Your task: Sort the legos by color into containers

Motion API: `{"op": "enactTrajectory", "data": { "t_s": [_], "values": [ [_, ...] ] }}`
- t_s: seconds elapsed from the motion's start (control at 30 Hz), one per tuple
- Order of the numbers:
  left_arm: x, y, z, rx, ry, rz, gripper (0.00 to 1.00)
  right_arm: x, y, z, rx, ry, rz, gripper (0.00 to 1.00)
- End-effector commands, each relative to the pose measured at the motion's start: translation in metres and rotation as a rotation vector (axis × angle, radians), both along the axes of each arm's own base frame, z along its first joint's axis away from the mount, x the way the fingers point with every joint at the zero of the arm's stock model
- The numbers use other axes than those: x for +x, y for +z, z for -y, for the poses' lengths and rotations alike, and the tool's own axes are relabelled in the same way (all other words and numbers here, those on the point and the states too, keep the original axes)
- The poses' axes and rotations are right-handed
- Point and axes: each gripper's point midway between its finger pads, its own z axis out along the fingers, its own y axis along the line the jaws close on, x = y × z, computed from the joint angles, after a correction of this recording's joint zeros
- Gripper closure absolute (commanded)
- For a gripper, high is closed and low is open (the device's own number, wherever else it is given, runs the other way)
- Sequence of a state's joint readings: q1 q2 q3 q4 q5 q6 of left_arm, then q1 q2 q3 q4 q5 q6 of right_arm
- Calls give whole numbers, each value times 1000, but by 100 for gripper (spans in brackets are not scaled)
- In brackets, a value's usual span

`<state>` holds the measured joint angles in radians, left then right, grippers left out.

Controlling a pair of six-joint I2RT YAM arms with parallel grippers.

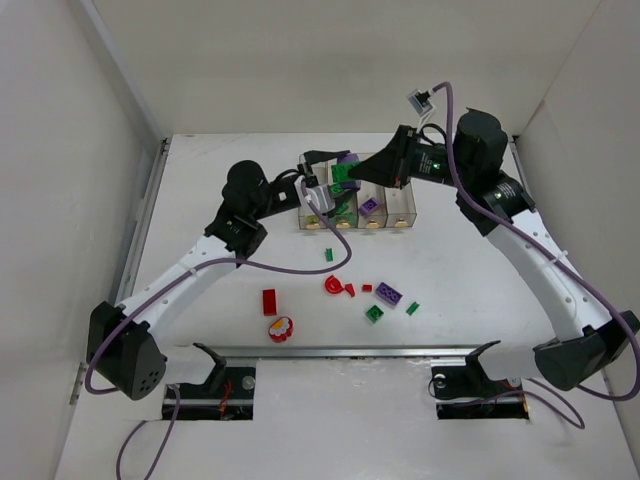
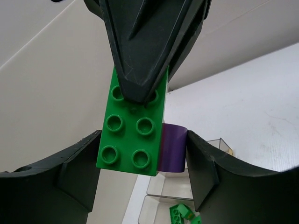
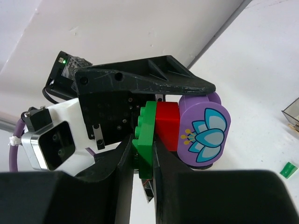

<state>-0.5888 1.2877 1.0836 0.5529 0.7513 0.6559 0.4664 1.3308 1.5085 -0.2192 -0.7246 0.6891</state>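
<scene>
Both grippers meet above the row of clear containers [image 1: 392,212]. Between them is a stack of legos: a green plate [image 3: 148,135], a red brick [image 3: 167,120] and a purple rounded piece [image 3: 203,127] with a flower print. My right gripper [image 3: 143,150] is shut on the green plate's edge. My left gripper [image 2: 145,140] is closed around the stack, both fingers on the purple piece [image 2: 173,149]. In the top view the left gripper [image 1: 322,180] and right gripper [image 1: 347,172] nearly touch.
One bin holds green legos [image 2: 182,213], another a purple one [image 1: 368,205]. Loose on the table in front of the bins are a red brick [image 1: 269,301], a red curved piece [image 1: 335,286], a purple brick [image 1: 389,294], green pieces [image 1: 374,314] and a red-and-yellow piece [image 1: 281,327].
</scene>
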Motion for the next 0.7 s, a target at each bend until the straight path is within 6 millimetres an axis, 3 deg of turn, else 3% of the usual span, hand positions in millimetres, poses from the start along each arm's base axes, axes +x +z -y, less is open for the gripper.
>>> {"op": "enactTrajectory", "data": {
  "t_s": [0.0, 0.03, 0.13, 0.3, 0.37, 0.6, 0.67],
  "values": [
    [-14, 39, -8, -87, -6, 56, 100, -9, 16, 1, 33, 2, 60, 100],
    [-11, 40, -9, -96, 12, 40, 100, -6, 16, 1, 33, -11, 60, 100],
    [-8, 11, -9, -28, 6, -52, 100, -3, 20, 3, 37, -34, 69, 100],
    [10, -63, -18, 119, 71, -307, 100, -1, 37, 8, 51, -76, 108, 100],
    [14, -80, -20, 141, 96, -360, 100, -1, 34, 8, 40, -76, 104, 100],
    [16, -98, -24, 164, 127, -400, 100, 14, 14, 18, -21, -172, 41, 100],
    [20, -99, -28, 157, 148, -413, 100, 39, 1, 39, -58, -326, -3, 100]
  ]
}}
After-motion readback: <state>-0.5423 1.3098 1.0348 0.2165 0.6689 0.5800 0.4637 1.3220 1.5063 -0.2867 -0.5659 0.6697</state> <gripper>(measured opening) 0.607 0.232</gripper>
